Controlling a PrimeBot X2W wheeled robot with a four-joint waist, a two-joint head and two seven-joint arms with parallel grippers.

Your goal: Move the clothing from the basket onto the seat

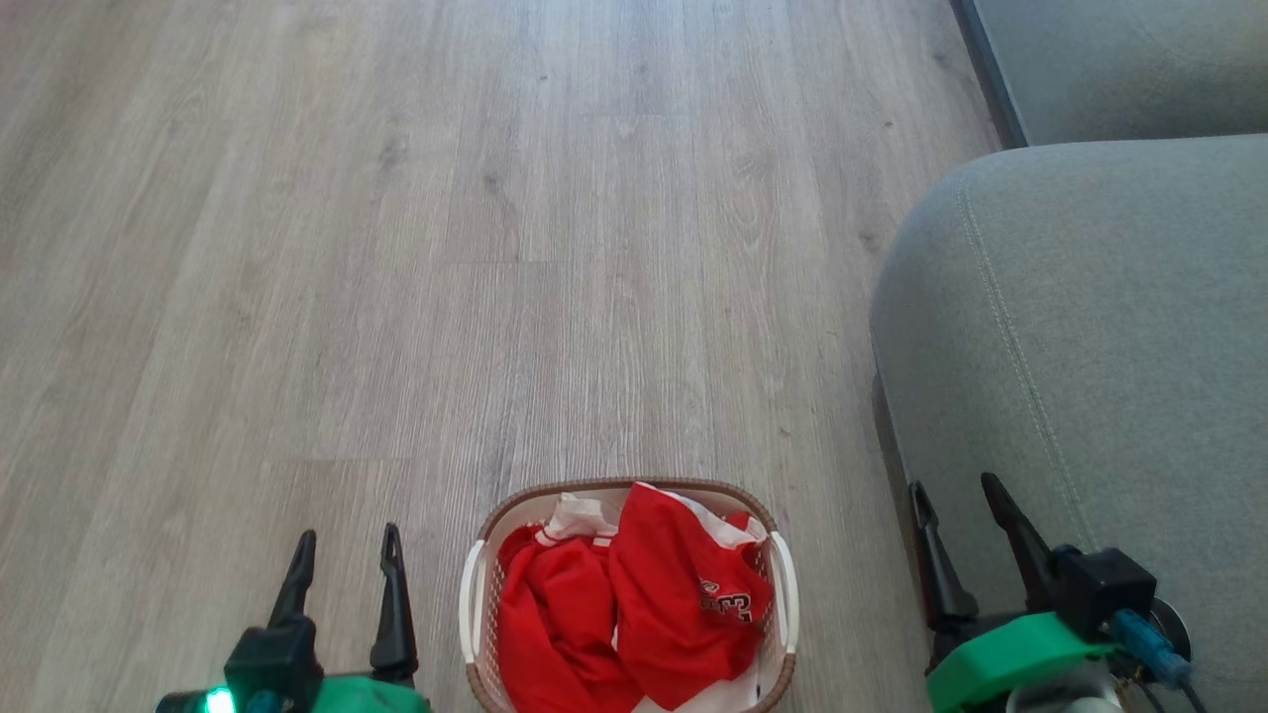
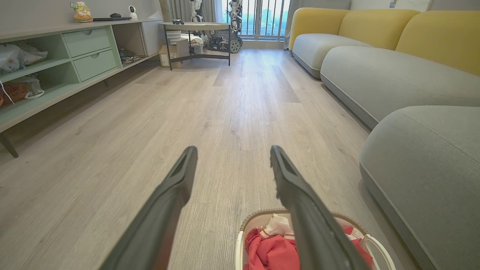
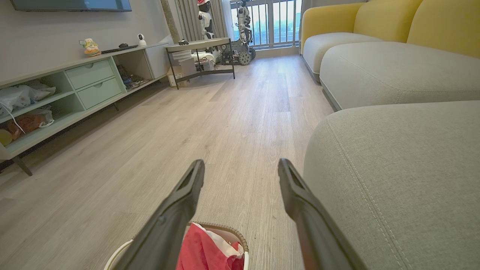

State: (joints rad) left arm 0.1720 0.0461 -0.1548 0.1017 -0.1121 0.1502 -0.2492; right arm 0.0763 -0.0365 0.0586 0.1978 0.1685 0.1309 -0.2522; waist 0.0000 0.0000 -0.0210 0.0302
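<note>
Red jerseys (image 1: 634, 604) with white trim lie crumpled in the white basket (image 1: 474, 594), which stands on the floor at the bottom centre of the head view; one jersey shows dark-outlined numerals. The basket (image 2: 258, 218) and the clothing (image 2: 272, 251) also show low in the left wrist view, and both the basket (image 3: 228, 229) and red fabric (image 3: 204, 249) low in the right wrist view. The grey-green seat (image 1: 1080, 337) fills the right side. My left gripper (image 1: 346, 550) is open, left of the basket. My right gripper (image 1: 957, 495) is open, at the seat's front edge, empty.
Pale wood floor (image 1: 495, 248) stretches ahead. A mint shelf unit (image 2: 56, 63) runs along the left wall. A round side table (image 2: 197, 28) and another robot stand far off by the window. More grey seats with yellow backs (image 3: 375, 63) extend along the right.
</note>
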